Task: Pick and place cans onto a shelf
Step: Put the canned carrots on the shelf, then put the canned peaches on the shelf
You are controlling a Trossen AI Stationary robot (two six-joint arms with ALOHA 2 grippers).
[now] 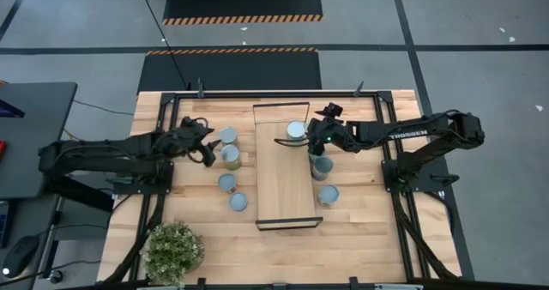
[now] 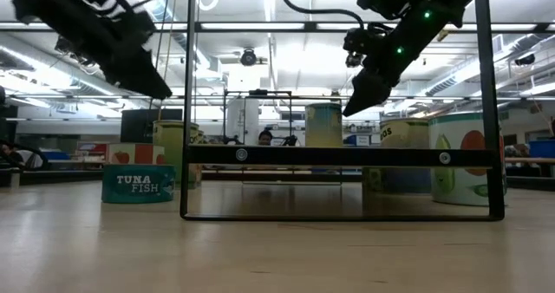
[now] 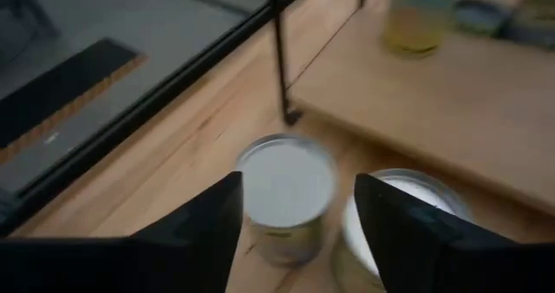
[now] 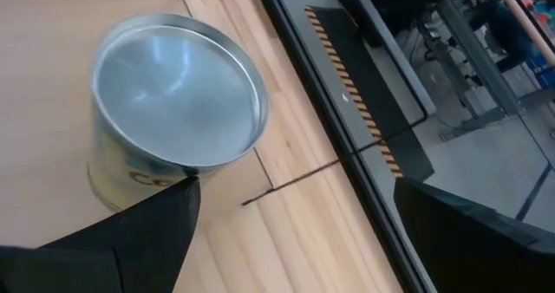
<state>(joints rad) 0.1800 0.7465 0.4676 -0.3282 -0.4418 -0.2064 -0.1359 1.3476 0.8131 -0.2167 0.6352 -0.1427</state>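
Observation:
The light-wood shelf (image 1: 287, 174) lies in the middle of the table. One can (image 1: 296, 131) stands upright on its far end and shows in the right wrist view (image 4: 178, 111). My right gripper (image 1: 310, 138) is open just right of that can and raised (image 2: 362, 100), its fingers (image 4: 156, 232) clear of it. My left gripper (image 1: 208, 146) is open above two cans (image 1: 228, 136) (image 1: 231, 156) left of the shelf. In the left wrist view its fingers (image 3: 208, 224) stand over the sides of one can (image 3: 286, 193). Two more cans (image 1: 226, 183) (image 1: 238, 202) stand nearer, and three (image 1: 322, 166) (image 1: 328, 195) stand right of the shelf.
A bushy green plant (image 1: 173, 249) stands at the table's near left corner. The shelf's black end frame (image 2: 342, 156) rises in front of the low camera. A black frame rail (image 1: 274, 93) runs along the table's far edge. A "TUNA FISH" can (image 2: 139, 185) shows in the low view.

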